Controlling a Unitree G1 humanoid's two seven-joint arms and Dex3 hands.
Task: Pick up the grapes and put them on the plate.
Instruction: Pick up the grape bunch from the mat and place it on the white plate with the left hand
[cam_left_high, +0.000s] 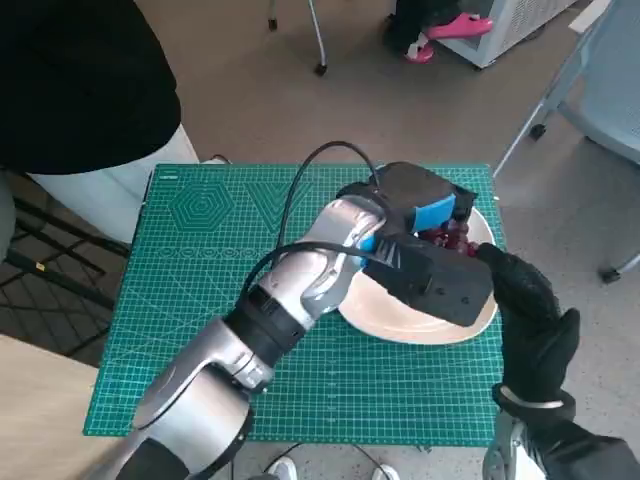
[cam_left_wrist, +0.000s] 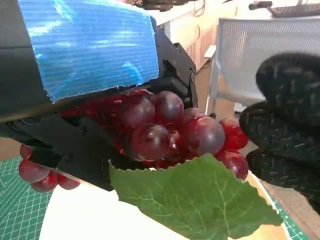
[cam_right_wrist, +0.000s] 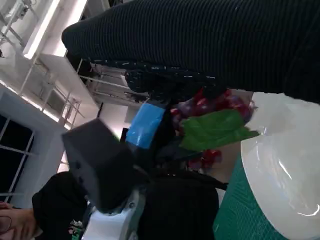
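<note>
Grapes (cam_left_wrist: 170, 130) sit gripped in the left hand (cam_left_high: 425, 215) over the plate (cam_left_high: 400, 318); right hand (cam_left_high: 530, 310) touches them, grip unclear.

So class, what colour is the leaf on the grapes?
Green: the leaf shows best in the left wrist view.

Head view: we look steeply down from above on the green mat (cam_left_high: 200, 300). Left wrist view: we sit close behind the left hand (cam_left_wrist: 90, 50). Right wrist view: turned, under the glove. All share grapes (cam_left_wrist: 170, 130) and plate (cam_right_wrist: 280, 165).
</note>
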